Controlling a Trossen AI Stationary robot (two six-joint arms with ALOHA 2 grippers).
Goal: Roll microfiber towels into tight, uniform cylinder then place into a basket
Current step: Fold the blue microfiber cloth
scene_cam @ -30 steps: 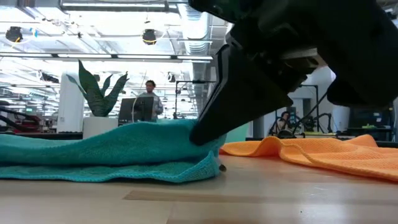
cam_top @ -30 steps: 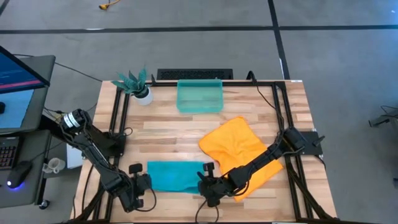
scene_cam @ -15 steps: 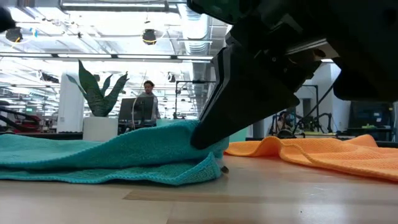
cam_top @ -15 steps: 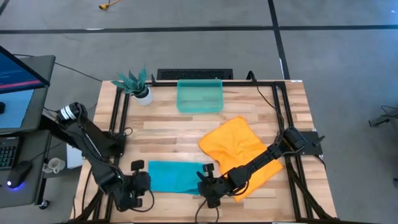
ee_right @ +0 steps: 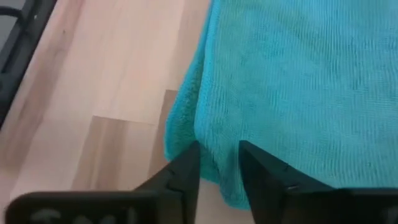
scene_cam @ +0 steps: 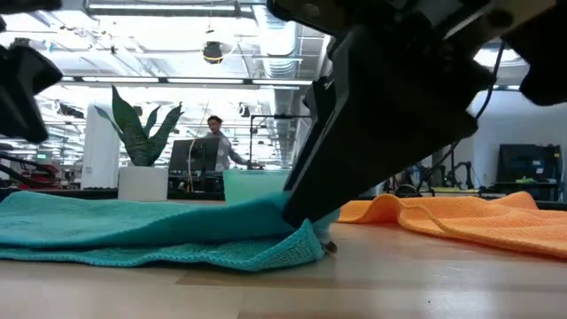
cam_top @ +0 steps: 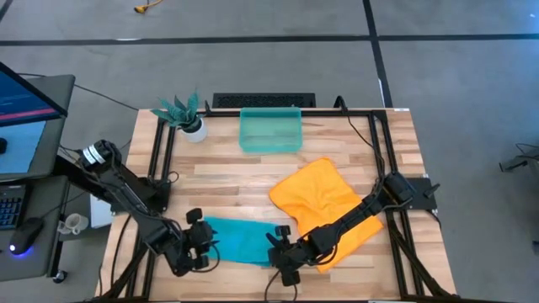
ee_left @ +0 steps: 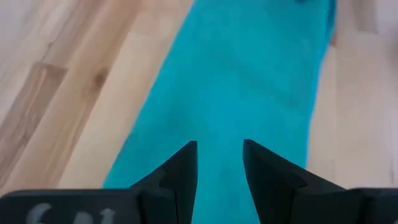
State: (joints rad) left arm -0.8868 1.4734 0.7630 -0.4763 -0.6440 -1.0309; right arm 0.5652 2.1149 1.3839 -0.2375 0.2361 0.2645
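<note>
While parted over teal towel [cam_top: 240, 240], left gripper [ee_left: 219, 163] and right gripper [ee_right: 219, 163] grasp nothing: uneven regrip risks loose, lopsided roll.

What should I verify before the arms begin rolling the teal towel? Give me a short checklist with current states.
1. Teal towel lies flat on the table, unrolled: ok.
2. Left gripper open over the towel's end: ok.
3. Right gripper open at the opposite edge: ok.
4. Orange towel clear of the teal one: cannot tell; the right arm covers the gap.
5. Basket empty and unobstructed: ok.
</note>
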